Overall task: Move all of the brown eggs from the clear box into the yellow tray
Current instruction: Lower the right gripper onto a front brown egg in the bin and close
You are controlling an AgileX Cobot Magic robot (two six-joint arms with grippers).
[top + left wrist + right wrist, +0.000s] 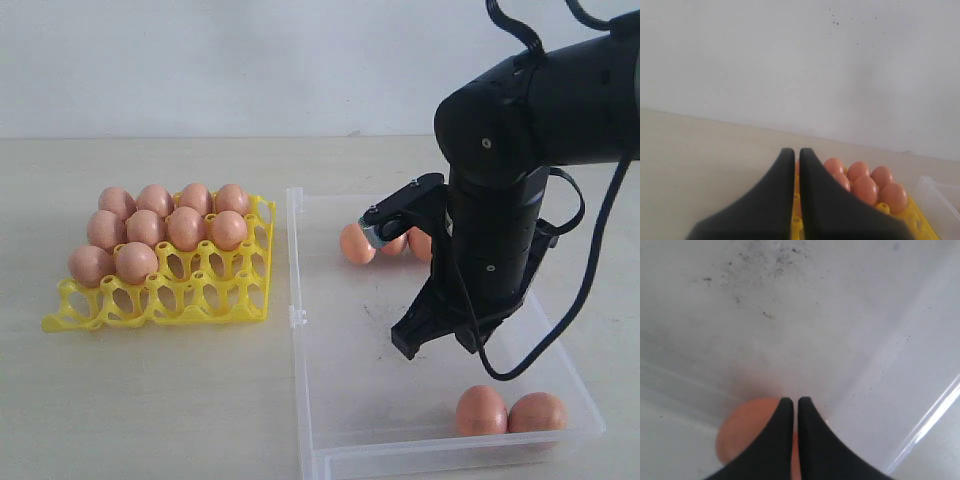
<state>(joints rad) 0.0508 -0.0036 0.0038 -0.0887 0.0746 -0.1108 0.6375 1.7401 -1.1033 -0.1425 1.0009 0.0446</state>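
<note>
I am looking at smooth, matte, orange-brown eggs (145, 227), all oval and alike. Ten are sitting in the tray (165, 300), a bright yellow plastic lattice of cups with pointed posts. They are filling its two back rows and two left cups of the third row. The tray is lying on the pale tabletop (150, 400) just beside the box (340, 390), a shallow rectangle of translucent plastic with low walls and dark scuffs speckling its floor. Five eggs are showing inside the box: three are clustering at the back, partly hidden by the black arm (520, 130), and two are lying side by side by the near wall.

The right tool (790, 405) is hanging over the box floor with its black, tapered fingers pressed together, only a hairline slit between them, pinching nothing. In its wrist view one of the eggs is showing blurred just behind the tips, by a box wall; I cannot tell whether they are touching it. The left tool (791, 152) is hovering away from the tray, its fingers likewise pressed together and carrying nothing.
</note>
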